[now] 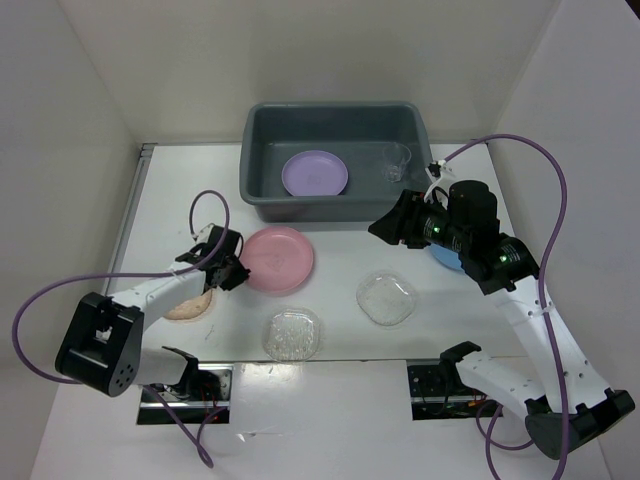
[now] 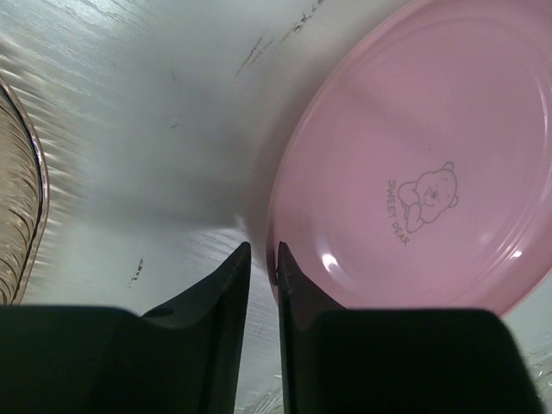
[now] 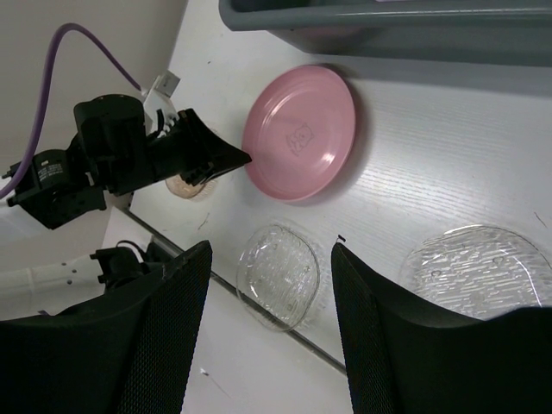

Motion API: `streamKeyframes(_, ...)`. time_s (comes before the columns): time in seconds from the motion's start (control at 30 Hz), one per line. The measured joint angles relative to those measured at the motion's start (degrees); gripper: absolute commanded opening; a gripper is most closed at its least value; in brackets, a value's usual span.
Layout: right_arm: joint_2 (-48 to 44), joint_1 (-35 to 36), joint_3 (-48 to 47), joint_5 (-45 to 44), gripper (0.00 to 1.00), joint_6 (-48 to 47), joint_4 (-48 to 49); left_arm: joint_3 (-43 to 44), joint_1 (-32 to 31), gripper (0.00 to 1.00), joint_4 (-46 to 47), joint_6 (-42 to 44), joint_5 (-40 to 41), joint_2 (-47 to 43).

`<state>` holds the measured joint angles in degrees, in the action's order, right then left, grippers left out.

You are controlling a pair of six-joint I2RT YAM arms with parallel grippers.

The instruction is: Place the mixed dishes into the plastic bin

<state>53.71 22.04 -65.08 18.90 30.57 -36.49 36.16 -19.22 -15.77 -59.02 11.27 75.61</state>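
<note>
Top external view, taken from the near edge of the table [image 1: 340,275] outward:

- **Near edge:** a clear textured dish [image 1: 292,335] lies close to the edge, about midway along it. A peach plate [image 1: 190,305] sits toward the near left corner, partly under the left arm. A second clear dish [image 1: 387,298] lies a little farther in, right of centre.
- **Mid-table:** the pink plate [image 1: 278,259] is left of centre. A blue plate [image 1: 445,262] toward the right edge is mostly hidden beneath the right arm.
- **Far edge:** the plastic bin [image 1: 335,208] holds the lilac plate [image 1: 315,172] and the small clear cup [image 1: 395,160].

**Progress:** two of seven dishes are binned and five remain on the table, so the task is judged under a third done.

**Left arm:** it reaches low from the near left corner, with the left gripper [image 2: 263,257] down at table level on the pink plate's left rim. In the left wrist view its fingers are drawn in to a narrow slit with the rim at its mouth. This is judged a pinch still closing at the rim, with the plate not yet lifted.

**Right arm:** it is raised with a high elbow. The right gripper [image 3: 269,254] hovers above the table between the bin's front wall and the second clear dish, fingers spread wide and holding nothing
</note>
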Motion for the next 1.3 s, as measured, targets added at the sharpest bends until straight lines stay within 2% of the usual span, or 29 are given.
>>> streamKeyframes(0.23, 0.0, 0.0, 0.0, 0.0, 0.63, 0.0, 0.0, -0.2, 0.0, 0.22, 1.0, -0.5, 0.1, 1.7)
streamKeyframes(0.4, 0.0, 0.0, 0.0, 0.1, 0.63, 0.1, 0.0, -0.2, 0.0, 0.00, 2.6, -1.4, 0.3, 2.3)
streamKeyframes(0.63, 0.1, 0.0, 0.0, 0.3, 0.63, 0.3, 0.0, 0.5, 0.0, 0.00, 1.2, -1.3, 0.3, 1.5)
streamKeyframes(0.97, 1.0, 0.0, 0.0, 1.1, 0.63, 0.5, 0.1, 1.9, 0.0, 0.00, -7.7, 1.3, -2.4, -8.8)
streamKeyframes(1.1, 1.9, 0.1, 0.0, 1.6, 0.63, 0.4, 0.2, 2.4, -0.3, 0.00, -10.5, 4.0, -5.3, -9.7)
streamKeyframes(1.3, 2.9, 0.1, 0.0, 1.9, 0.63, 0.0, 0.3, 7.3, -8.1, 0.00, -16.9, 7.8, -9.2, -9.7)
